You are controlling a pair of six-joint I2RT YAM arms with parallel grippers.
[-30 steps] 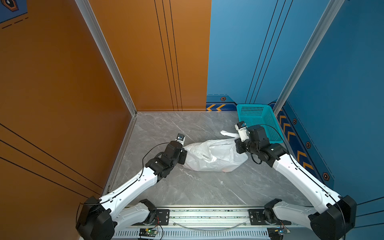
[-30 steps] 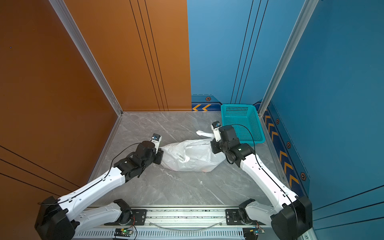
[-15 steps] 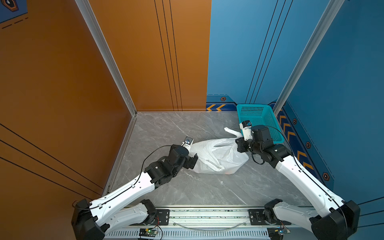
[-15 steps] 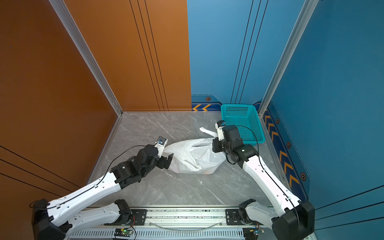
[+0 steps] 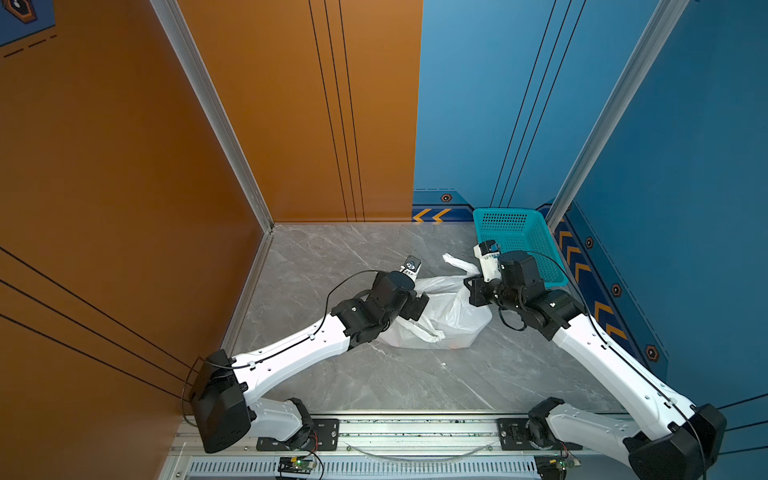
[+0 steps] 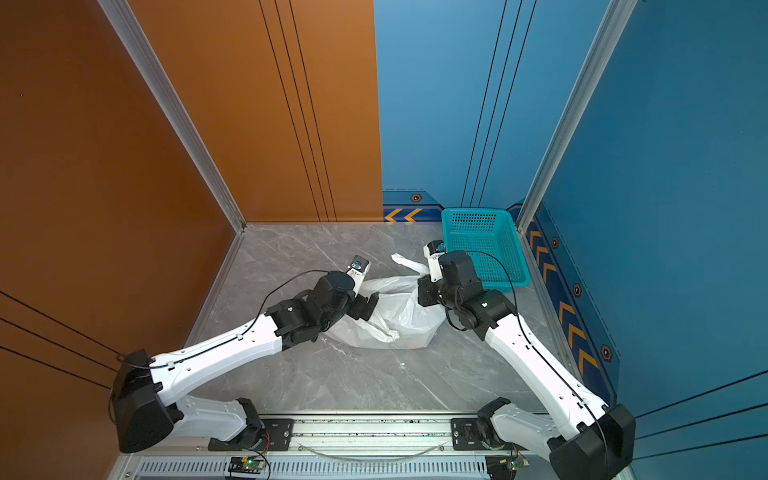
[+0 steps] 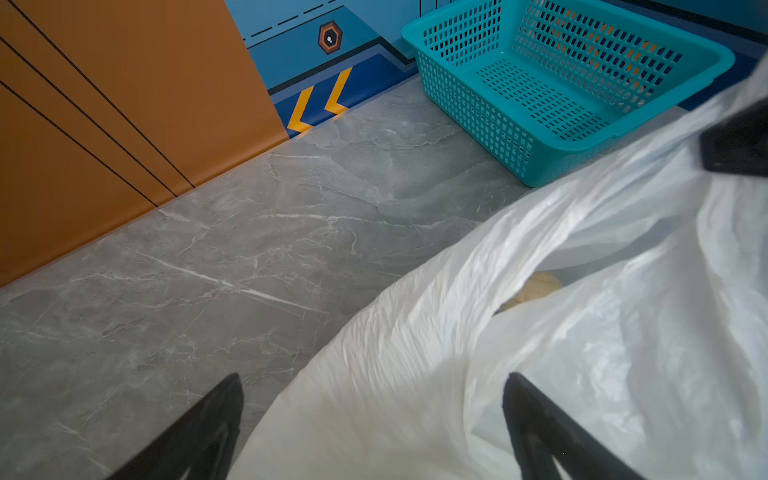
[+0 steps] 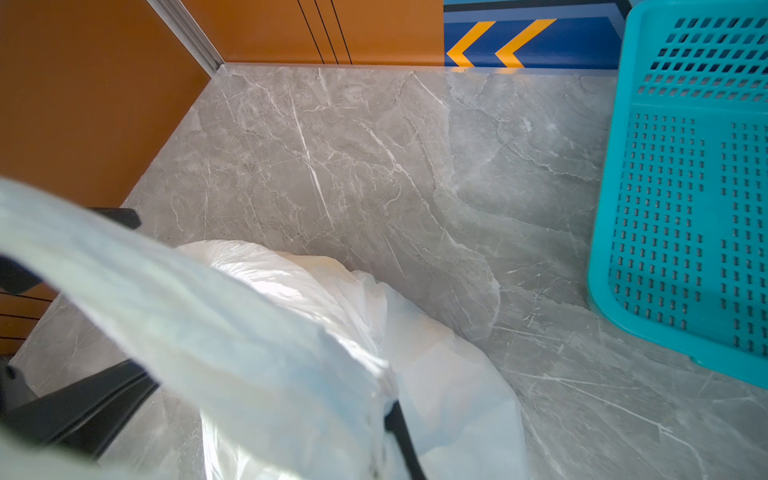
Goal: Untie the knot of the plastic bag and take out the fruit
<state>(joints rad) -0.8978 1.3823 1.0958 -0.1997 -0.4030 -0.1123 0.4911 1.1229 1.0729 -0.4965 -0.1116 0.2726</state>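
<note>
Grey marbled tabletop (image 5: 332, 386) lies between orange and blue walls, with a teal basket (image 5: 511, 210) in the far right corner. Near the basket, the plastic bag (image 5: 453, 318) sits slumped on the surface. The left gripper (image 7: 374, 378) is spread wide at the bag's left edge. Film lies between its fingers but nothing is clamped, and whether it touches cannot be told. The right gripper (image 8: 392, 411) is pinched tight on the bag's bunched upper film, with a handle end (image 5: 457, 262) poking out past it. A pale yellow fruit (image 7: 536, 286) shows through the bag's gaping mouth.
</note>
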